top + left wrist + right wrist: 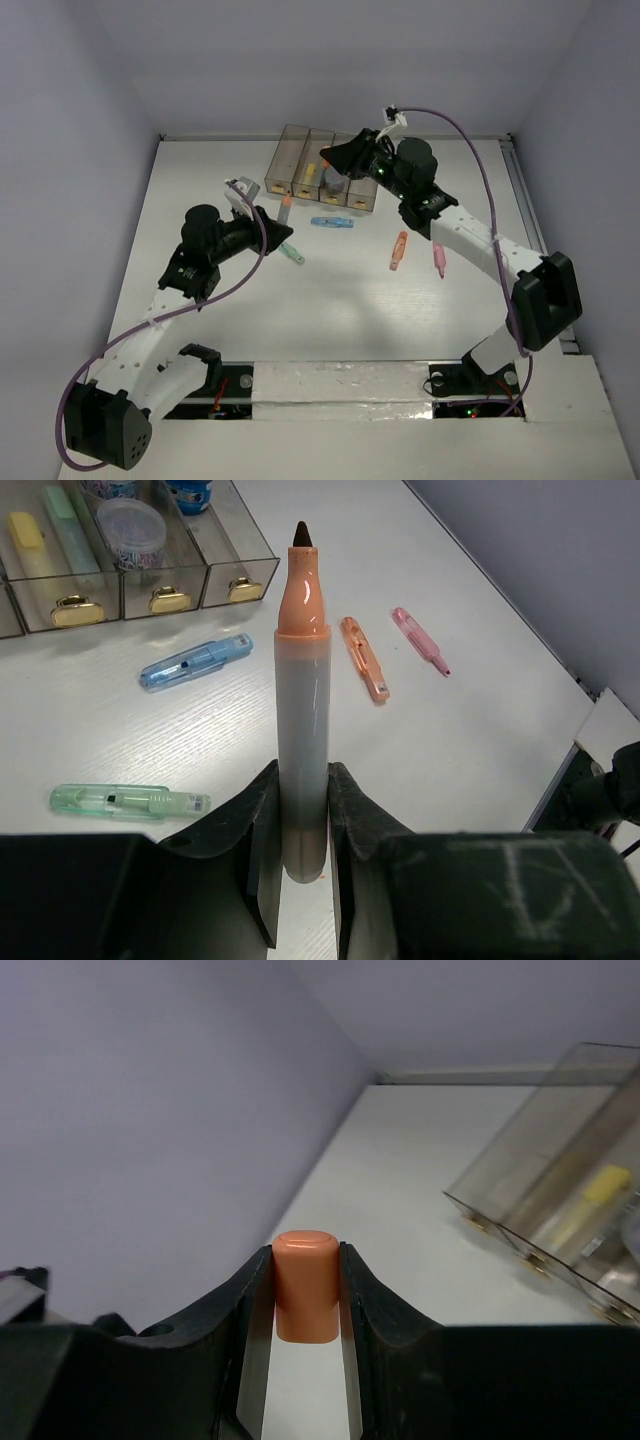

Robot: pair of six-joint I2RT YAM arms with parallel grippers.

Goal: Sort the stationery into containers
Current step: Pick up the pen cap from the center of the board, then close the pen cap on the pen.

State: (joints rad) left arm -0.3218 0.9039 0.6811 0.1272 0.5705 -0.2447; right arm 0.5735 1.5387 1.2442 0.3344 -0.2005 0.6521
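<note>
My left gripper is shut on a grey marker with an orange neck and a bare dark tip, held above the table. My right gripper is shut on a small orange cap and hovers over the containers. Four smoky-brown bins stand in a row at the back; they hold a yellow stick, a green stick, a purple roll and a blue roll. Loose on the table lie green, blue, orange and pink sticks.
The loose sticks lie between the two arms in the top view: green, blue, orange, pink. White walls close the table at the back and both sides. A rail runs along the right edge.
</note>
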